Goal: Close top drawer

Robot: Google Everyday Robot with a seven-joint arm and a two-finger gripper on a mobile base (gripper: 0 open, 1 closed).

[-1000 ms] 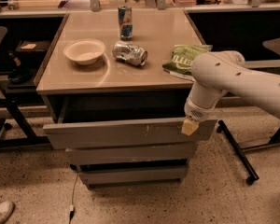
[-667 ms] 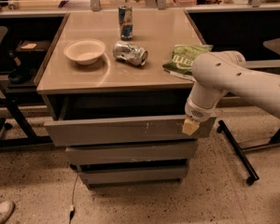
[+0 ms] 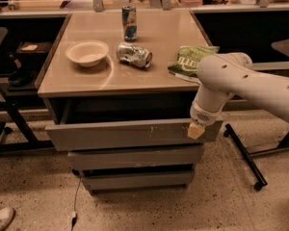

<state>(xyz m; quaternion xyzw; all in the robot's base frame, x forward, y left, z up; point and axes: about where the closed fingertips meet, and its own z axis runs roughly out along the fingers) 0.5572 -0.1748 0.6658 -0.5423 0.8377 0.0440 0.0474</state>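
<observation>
The top drawer [image 3: 120, 134] is a wide grey metal drawer with a plain front and small pale scratches. It stands pulled out a short way under the tan tabletop [image 3: 135, 76]. My gripper [image 3: 196, 130] hangs from the white arm and rests against the right end of the drawer front. Its yellowish fingertip pad touches the front. The inside of the drawer is dark and mostly hidden.
On the tabletop stand a white bowl [image 3: 87, 53], a crushed can [image 3: 134, 55], an upright can [image 3: 129, 22] and a green chip bag [image 3: 192, 59]. Two shorter drawer fronts [image 3: 135, 158] lie below. Chair legs [image 3: 245, 158] stand at the right, a dark chair [image 3: 5, 81] at the left.
The drawer front has moved slightly inward toward the cabinet, and my gripper has stayed almost in place, on the drawer's right end.
</observation>
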